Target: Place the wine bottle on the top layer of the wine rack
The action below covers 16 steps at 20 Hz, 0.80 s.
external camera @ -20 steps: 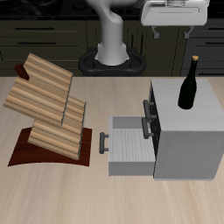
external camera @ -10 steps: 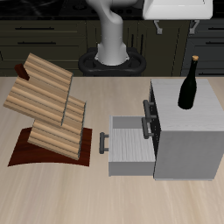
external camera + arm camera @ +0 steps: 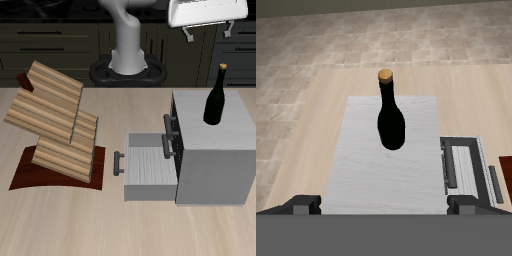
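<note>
Wine bottle [image 3: 216, 97] noted upright on the flat top of the grey cabinet [image 3: 215, 170], near its middle. Glass seen as near-black and glossy, body slim, shoulders rounded, neck narrow, a small tan cork-coloured cap at the mouth; in the wrist view the bottle [image 3: 390, 117] is seen from above and casts no clear label. One cabinet drawer [image 3: 148, 167] is drawn out, pale slatted interior exposed, dark bar handle at its front.

Gripper [image 3: 209, 30] recorded high above the bottle and slightly behind it, well apart, nothing touched. Fingers [image 3: 308, 205] are seen spread wide, one at each side of the wrist view, with the bottle lying ahead between them and nothing held.

Wine rack [image 3: 57, 127] observed far off to the side of the hand, across the table: zigzag light-wood slatted tiers on a dark curved base. Top layer [image 3: 46, 96] is tilted, ribbed, and bare
</note>
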### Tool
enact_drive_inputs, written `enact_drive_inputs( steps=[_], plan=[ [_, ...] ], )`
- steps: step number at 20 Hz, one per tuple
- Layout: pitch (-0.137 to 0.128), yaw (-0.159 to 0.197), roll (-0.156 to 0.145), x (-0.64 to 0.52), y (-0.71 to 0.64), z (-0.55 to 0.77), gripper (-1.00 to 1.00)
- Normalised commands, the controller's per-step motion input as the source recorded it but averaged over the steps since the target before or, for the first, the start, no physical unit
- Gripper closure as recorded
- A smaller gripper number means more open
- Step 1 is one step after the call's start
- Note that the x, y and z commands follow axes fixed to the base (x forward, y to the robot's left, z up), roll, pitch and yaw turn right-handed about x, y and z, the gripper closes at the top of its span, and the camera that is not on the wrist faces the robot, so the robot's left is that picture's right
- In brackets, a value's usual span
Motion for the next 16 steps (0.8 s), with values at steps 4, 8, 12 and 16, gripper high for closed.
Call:
enact_drive_inputs(
  steps=[4, 8, 12, 16],
  plan=[
    [-0.114, 0.074, 0.013, 0.23, -0.03, -0.11, -1.0],
    [-0.043, 0.03, 0.0, 0.27, -0.01, -0.08, -1.0],
    [-0.022, 0.029, 0.007, 0.16, 0.05, 0.02, -1.0],
    [-0.022, -0.028, -0.025, 0.17, 0.03, 0.08, -1.0]
  ],
)
